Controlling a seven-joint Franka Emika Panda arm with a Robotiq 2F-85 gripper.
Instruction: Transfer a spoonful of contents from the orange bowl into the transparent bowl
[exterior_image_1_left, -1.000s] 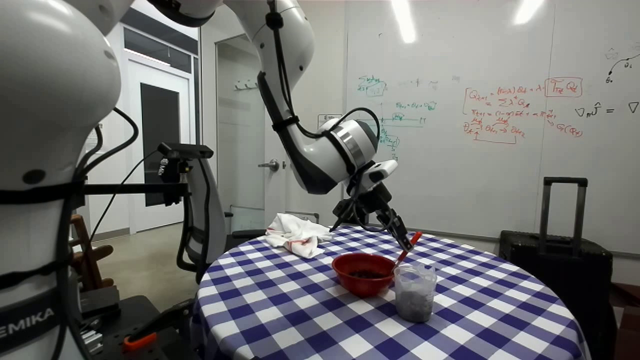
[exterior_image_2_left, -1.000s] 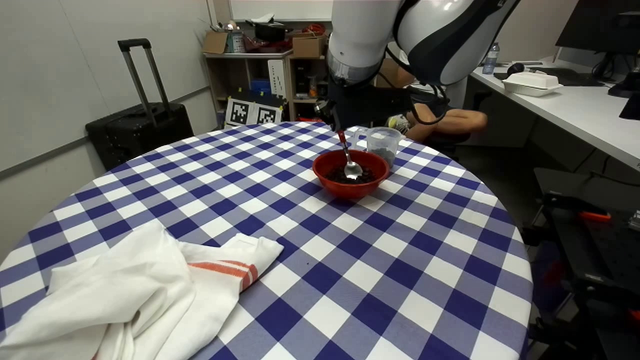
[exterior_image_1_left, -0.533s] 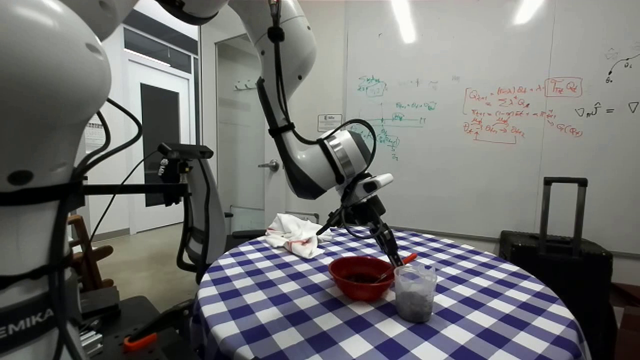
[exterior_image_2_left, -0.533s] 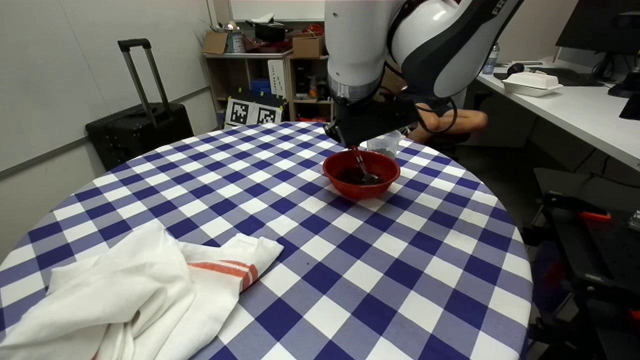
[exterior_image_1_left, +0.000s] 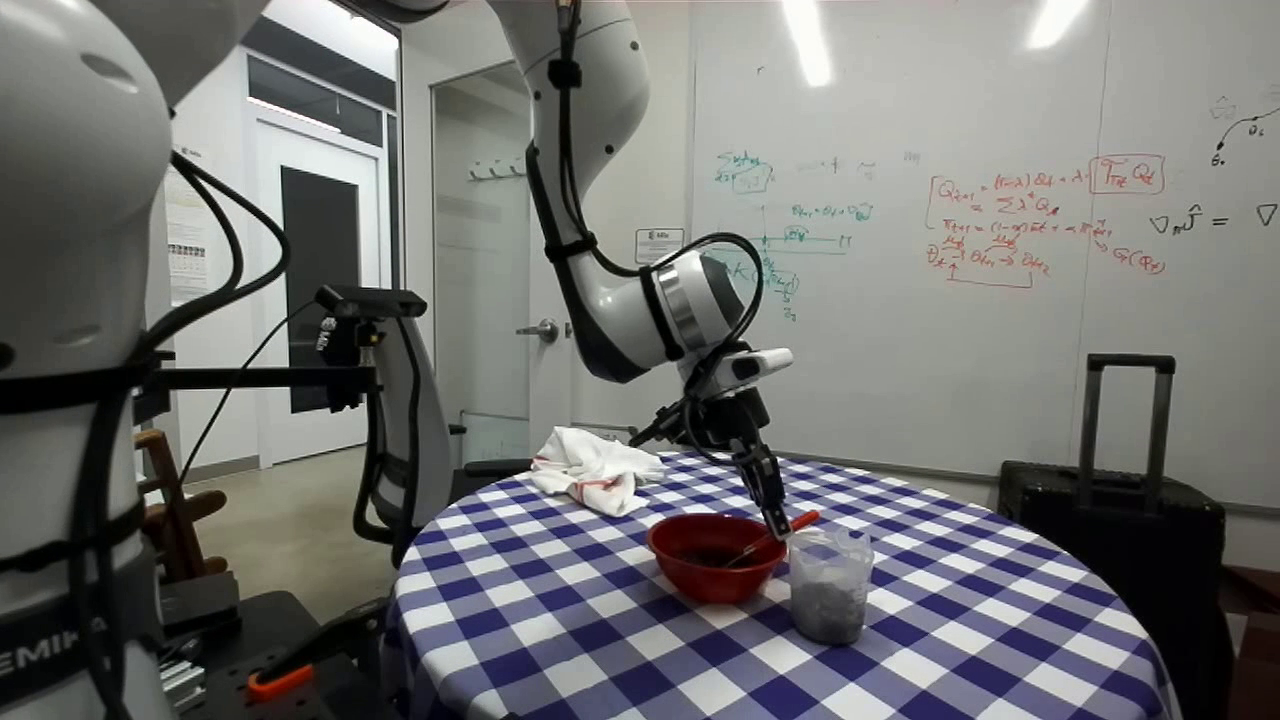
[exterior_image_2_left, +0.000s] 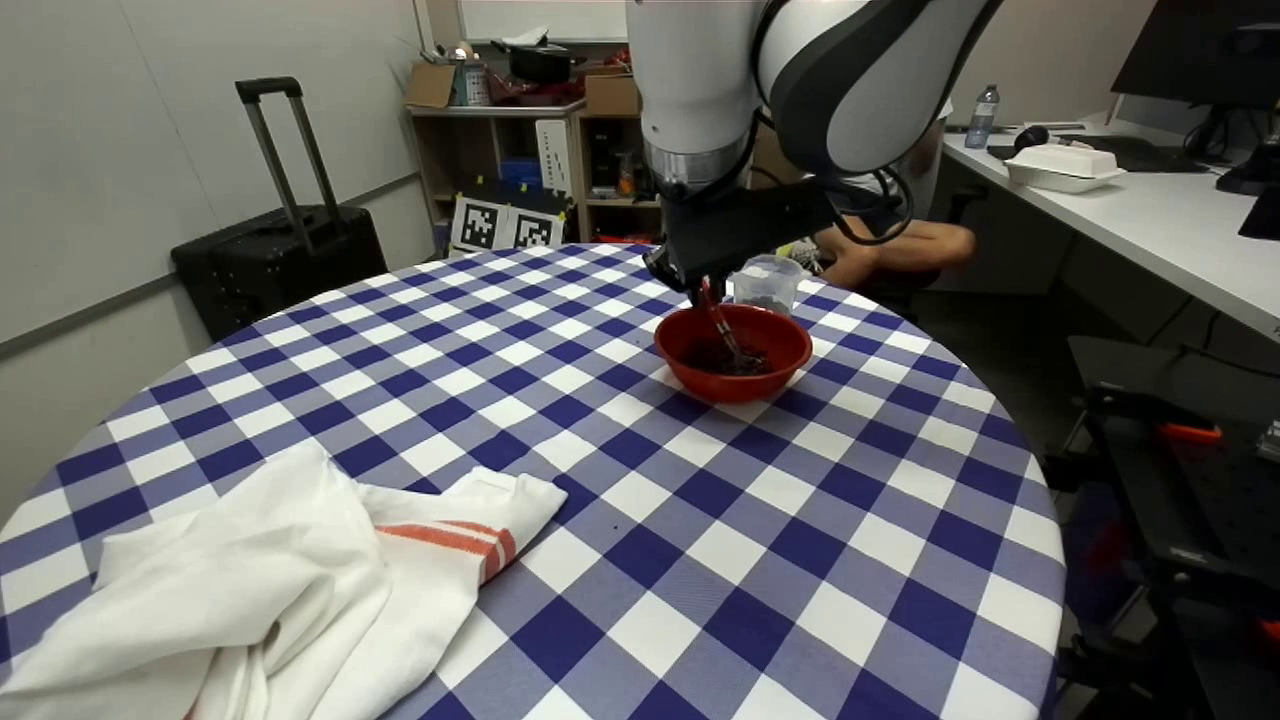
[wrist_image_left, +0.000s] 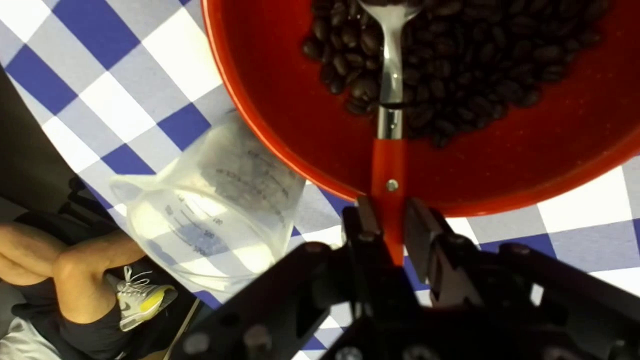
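Observation:
The red-orange bowl (exterior_image_1_left: 705, 588), also in the wrist view (wrist_image_left: 480, 182), stands on the table with dark beans (wrist_image_left: 460, 85) in it. My gripper (wrist_image_left: 387, 212) is shut on the red handle of a metal spoon (wrist_image_left: 390, 160), just over the bowl's rim. The spoon slants down into the bowl, and its head is among the beans, partly cut off by the wrist view's edge. In an exterior view the gripper (exterior_image_1_left: 782, 530) is at the bowl's side near the transparent cup (exterior_image_1_left: 830, 595). The cup also shows in the wrist view (wrist_image_left: 215, 205), upright beside the bowl, with something greyish low inside.
A white cloth with red stripes (exterior_image_2_left: 270, 590) lies crumpled on the round checkered table (exterior_image_2_left: 800, 560). A person's legs (wrist_image_left: 85, 275) are near the table edge on the cup's side. A black suitcase (exterior_image_1_left: 1110, 540) stands beyond the table.
My gripper has come down and tipped the spoon flatter, with its head lower in the beans. The bowl has slid a little along the table, leftward in an exterior view. The cup stays put.

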